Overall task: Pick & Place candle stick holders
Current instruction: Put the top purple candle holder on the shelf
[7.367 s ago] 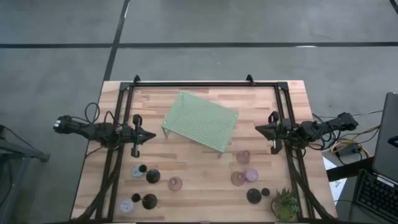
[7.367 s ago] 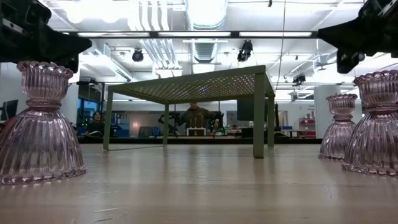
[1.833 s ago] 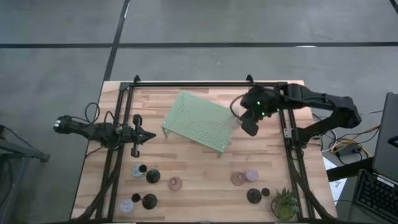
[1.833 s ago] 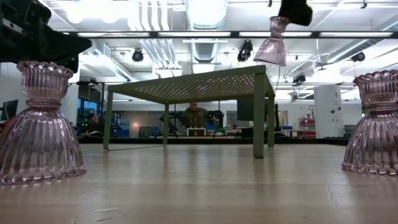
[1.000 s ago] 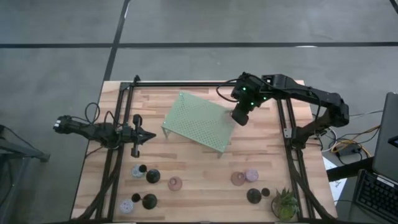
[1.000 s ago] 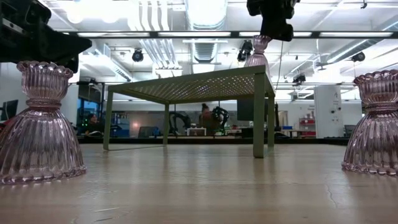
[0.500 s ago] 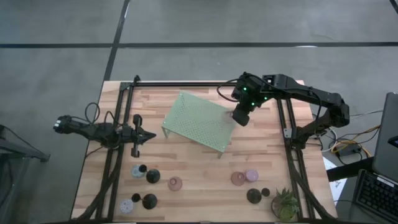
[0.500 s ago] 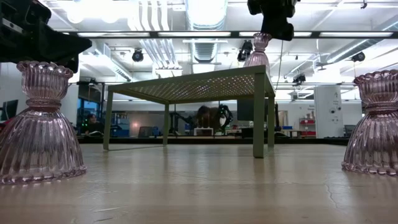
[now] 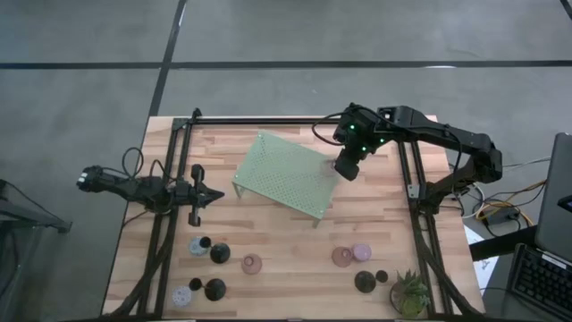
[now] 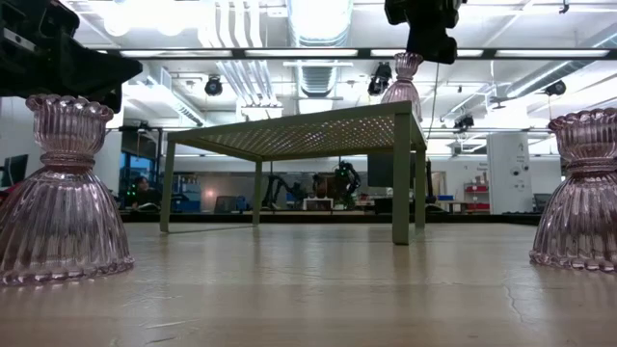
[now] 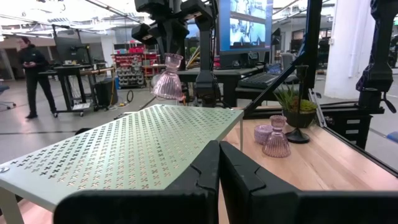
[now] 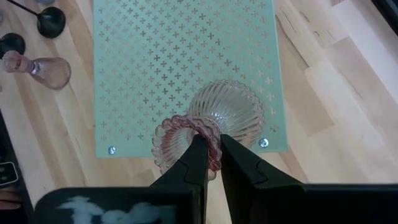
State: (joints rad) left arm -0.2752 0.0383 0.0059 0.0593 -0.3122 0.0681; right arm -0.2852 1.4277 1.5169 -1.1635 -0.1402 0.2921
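My right gripper [image 9: 347, 166] is over the right corner of the pale green perforated stand [image 9: 288, 174], shut on a pinkish glass candle stick holder [image 10: 403, 82]. The holder's base hangs just above the stand's top [image 11: 143, 140]; whether it touches, I cannot tell. My left gripper [image 9: 211, 195] is shut and empty at the table's left, away from the holders. Other holders stand on their bases near the front edge: pink ones [image 9: 252, 263] [image 9: 341, 257], lavender ones [image 9: 361, 252] [image 9: 182, 295] and black ones [image 9: 219, 253] [image 9: 365, 281]. My right gripper pinches the rim of the holder's upper cup [image 12: 214, 148], seemingly with one finger [image 12: 198, 158] inside the cup and one [image 12: 235, 158] outside. The fingers come from above, pointing down. The holder hangs below them, base down, slightly tilted in the left wrist view [image 11: 166, 78].
A spiky green potted plant [image 9: 409, 293] stands at the front right corner. Black frame rails [image 9: 413, 170] run along the table's left, right and far sides. Bare wood lies between the stand and the front holders [image 9: 286, 237].
Nearly two seconds ago my right gripper carried the pink holder toward the table's far edge and left, to the stand's right corner. Over the last second it has stayed there almost still, the holder still hanging from it.
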